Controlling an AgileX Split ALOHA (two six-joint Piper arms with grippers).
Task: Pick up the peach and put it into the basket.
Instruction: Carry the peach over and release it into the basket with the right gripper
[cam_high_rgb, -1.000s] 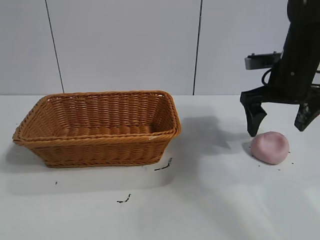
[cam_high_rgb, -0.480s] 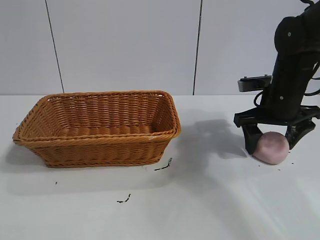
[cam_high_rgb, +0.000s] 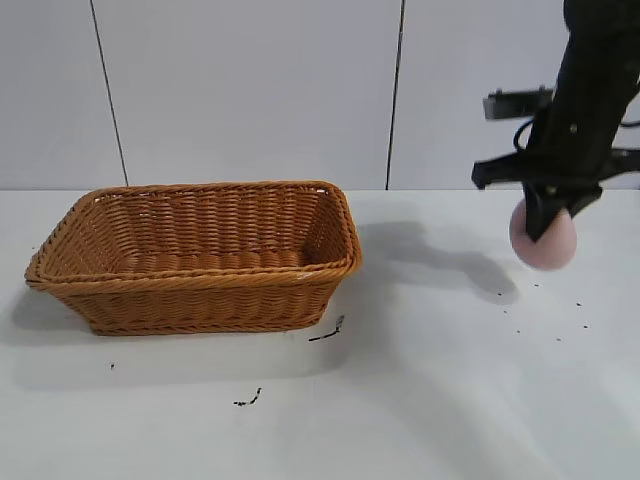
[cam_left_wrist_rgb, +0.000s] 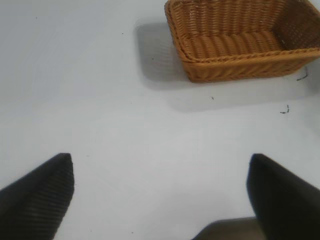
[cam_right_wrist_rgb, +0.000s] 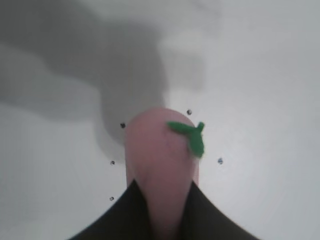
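White table (cam_high_rgb: 420, 400) below: right gripper (cam_high_rgb: 545, 228) squeezes the soft peach (cam_high_rgb: 545, 250) tight, far from basket (cam_high_rgb: 200, 255); it could slip out

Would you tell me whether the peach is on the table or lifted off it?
Lifted: the peach hangs in the right gripper, clear of the table.

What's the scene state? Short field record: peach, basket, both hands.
peach: off the table, pinched in right hand, green leaf visible
right hand: shut on peach, raised above table, to the right of basket
basket: on table, nothing seen in it
left hand: open, holds nothing, over bare table
table: white, dark specks
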